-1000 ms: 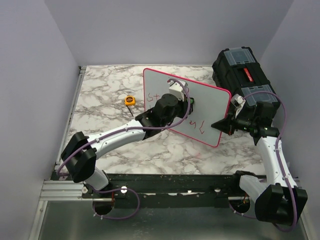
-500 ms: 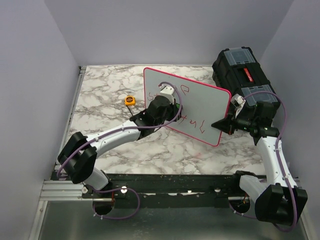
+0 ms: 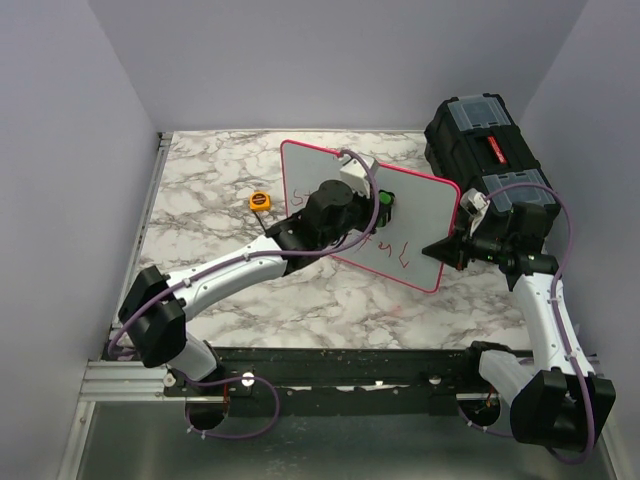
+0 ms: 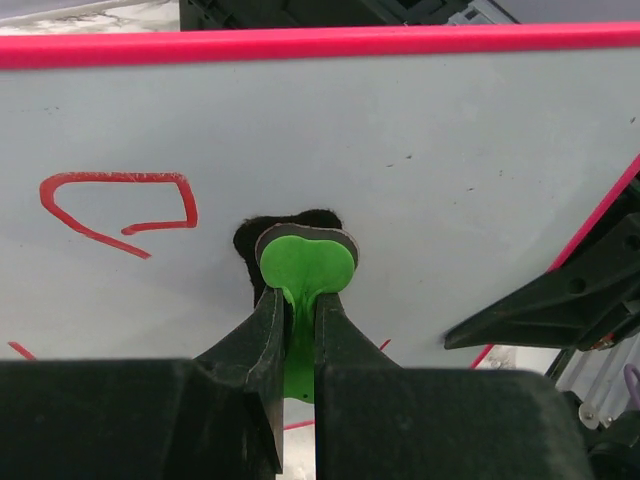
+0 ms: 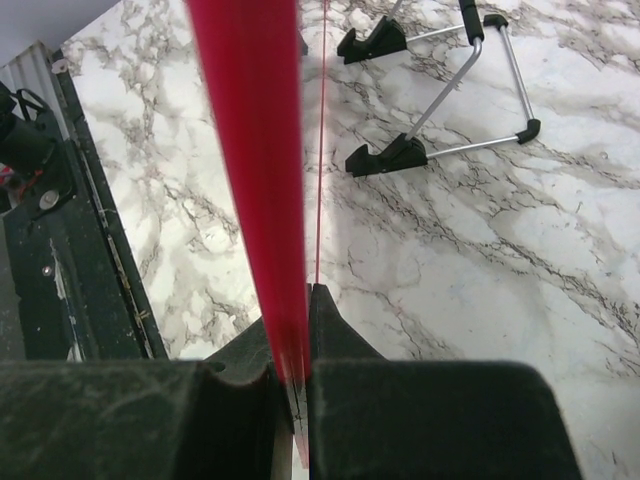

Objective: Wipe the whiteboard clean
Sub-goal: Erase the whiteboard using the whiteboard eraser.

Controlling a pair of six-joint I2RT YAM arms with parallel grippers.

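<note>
The whiteboard [image 3: 425, 205], white with a pink-red rim, stands tilted at mid-table. My left gripper [image 3: 376, 207] is shut on a green eraser [image 3: 384, 202] and presses its dark pad against the board's face. In the left wrist view the eraser [image 4: 305, 262] sits between the fingers of the left gripper [image 4: 300, 305] on the whiteboard [image 4: 450, 150], with a red marker stroke [image 4: 120, 200] to its left. More red lettering [image 3: 395, 252] shows low on the board. My right gripper [image 3: 447, 250] is shut on the board's lower right rim; in the right wrist view this gripper [image 5: 300, 310] pinches the rim [image 5: 250, 150].
A black toolbox [image 3: 485, 150] stands at the back right, close behind the right arm. A small yellow tape measure [image 3: 260, 200] lies left of the board. The board's wire stand with black feet [image 5: 440, 100] rests on the marble table [image 3: 210, 170]. Walls enclose three sides.
The left gripper with the eraser swept left across the board, then back to the right and slightly higher. The board's top left corner shifted a little. The right gripper kept its hold.
</note>
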